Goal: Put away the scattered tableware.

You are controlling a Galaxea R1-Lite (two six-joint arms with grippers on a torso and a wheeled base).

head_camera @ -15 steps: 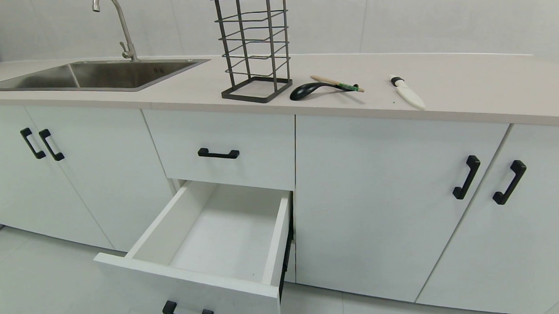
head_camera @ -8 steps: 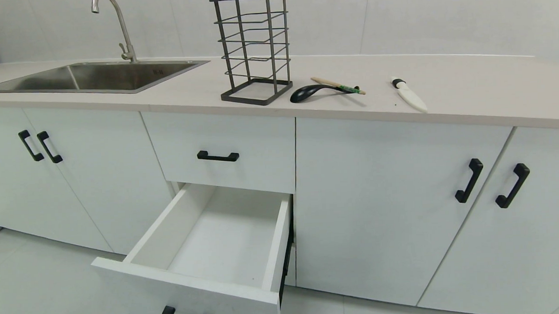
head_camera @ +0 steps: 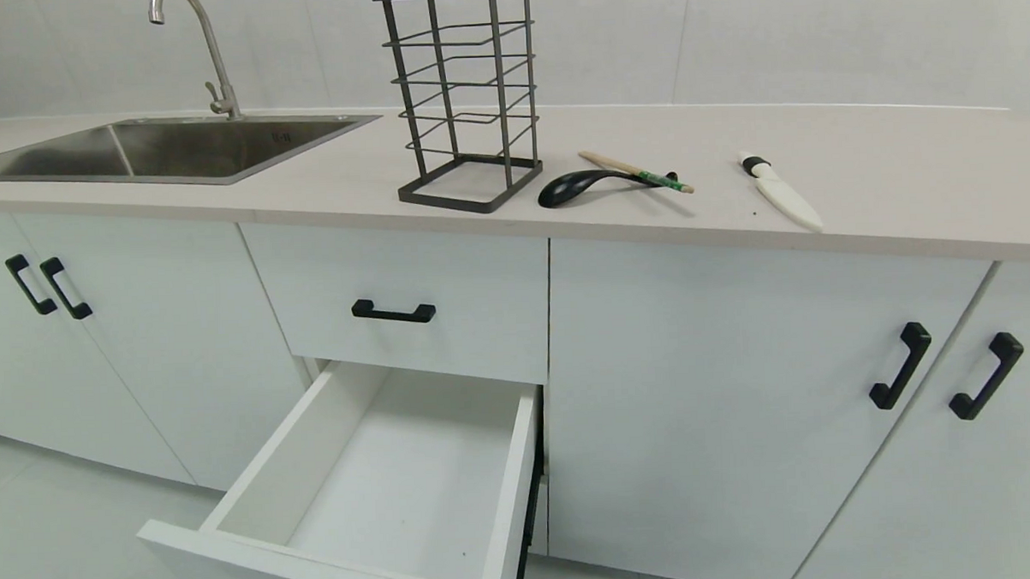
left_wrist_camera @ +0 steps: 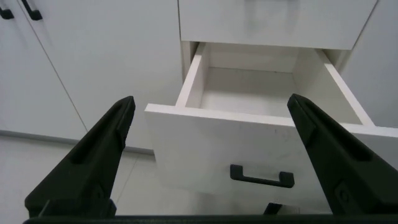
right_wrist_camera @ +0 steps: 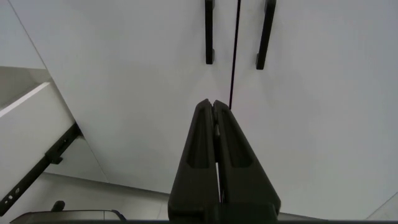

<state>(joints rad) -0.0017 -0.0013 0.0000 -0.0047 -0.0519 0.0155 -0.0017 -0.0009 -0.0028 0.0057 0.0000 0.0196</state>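
- Three pieces of tableware lie on the desk. The black spoon (head_camera: 576, 187) is near the front edge, and the chopsticks (head_camera: 635, 171) seem to rest across its handle. The white knife (head_camera: 781, 193) lies apart from them, toward the desk's right end.
- None of them has moved against the others or against the wire rack (head_camera: 465, 94) in the last second. The whole head view has shifted, with desk and cupboards sliding down the frame, so I read that as the camera moving, not the things.
- The drawer (head_camera: 509, 487) below the desk's front edge stands pulled out, as it did a second ago, and none of the tableware is in it.
- My left tool (left_wrist_camera: 211, 102) hangs in front of the drawer with its jaws spread wide, holding nothing.
- My right tool (right_wrist_camera: 214, 106) is pressed closed on nothing and faces the cupboard doors (right_wrist_camera: 155, 68).
- I judge the storing has not begun. All that has changed is my viewpoint, perhaps to bring the desk within reach for a first pick.
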